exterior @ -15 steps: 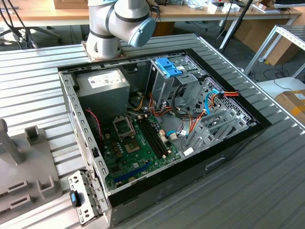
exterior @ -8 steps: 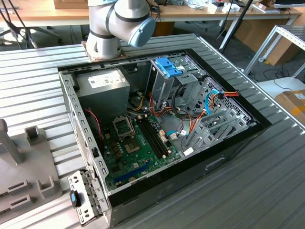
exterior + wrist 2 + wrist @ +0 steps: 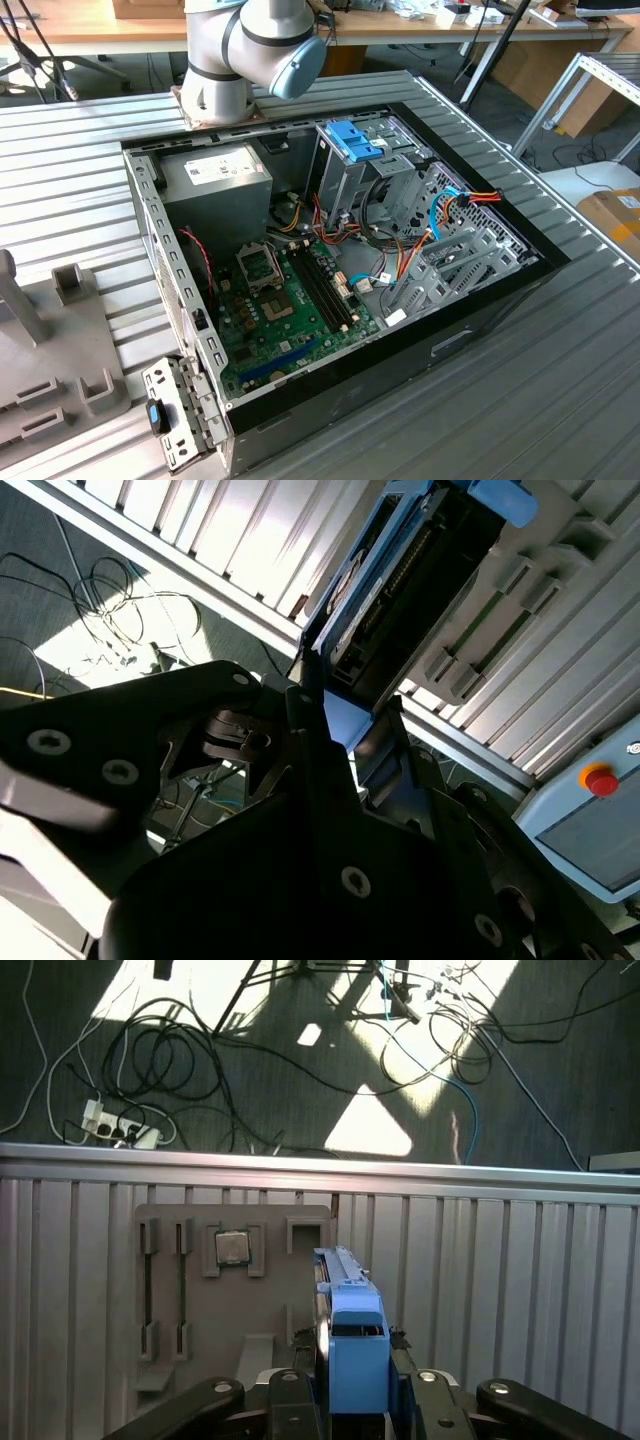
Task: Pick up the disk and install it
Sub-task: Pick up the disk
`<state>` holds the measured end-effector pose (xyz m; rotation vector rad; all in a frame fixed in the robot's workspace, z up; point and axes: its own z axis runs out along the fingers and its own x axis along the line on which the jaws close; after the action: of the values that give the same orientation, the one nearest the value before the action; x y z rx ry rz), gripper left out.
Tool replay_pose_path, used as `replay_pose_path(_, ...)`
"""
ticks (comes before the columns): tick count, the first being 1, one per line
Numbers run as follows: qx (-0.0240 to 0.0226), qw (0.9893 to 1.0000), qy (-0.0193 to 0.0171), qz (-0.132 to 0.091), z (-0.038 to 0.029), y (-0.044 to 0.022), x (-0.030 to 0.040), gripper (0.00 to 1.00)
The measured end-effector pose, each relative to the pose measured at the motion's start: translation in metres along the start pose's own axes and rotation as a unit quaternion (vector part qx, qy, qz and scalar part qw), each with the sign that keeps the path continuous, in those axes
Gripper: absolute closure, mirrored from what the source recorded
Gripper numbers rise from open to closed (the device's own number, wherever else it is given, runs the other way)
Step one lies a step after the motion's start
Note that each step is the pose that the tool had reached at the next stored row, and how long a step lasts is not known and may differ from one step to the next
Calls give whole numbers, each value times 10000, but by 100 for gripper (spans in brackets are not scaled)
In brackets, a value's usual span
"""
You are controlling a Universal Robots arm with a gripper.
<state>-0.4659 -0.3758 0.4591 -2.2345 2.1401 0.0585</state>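
The disk [image 3: 357, 1352], a black drive in a bright blue carrier, stands on edge between my gripper's [image 3: 357, 1405] two black fingers [image 3: 296, 1400], which press against its blue end. In the second wrist view the disk [image 3: 410, 570] reaches away from the gripper [image 3: 335, 730] over the ribbed metal table. It hangs by the grey fixture plate [image 3: 200, 1310]; I cannot tell whether it still touches the plate. In the exterior view the open computer case [image 3: 480, 330] lies on the table, its drive cage topped by a light-blue latch [image 3: 352, 140].
A processor chip [image 3: 232, 1248] sits in a pocket of the fixture plate. Beyond the table edge, cables and a power strip [image 3: 120, 1125] lie on the floor. The arm's base [image 3: 250, 50] stands behind the case. A perforated bracket with a blue clip [image 3: 170, 415] lies near the case's front corner.
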Motion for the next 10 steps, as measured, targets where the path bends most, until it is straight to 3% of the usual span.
replay_pose_path(5,-1,10000,0,0,-5,0,0,64)
replay_pose_path(10,0,10000,0,0,-78,-1,-5,64)
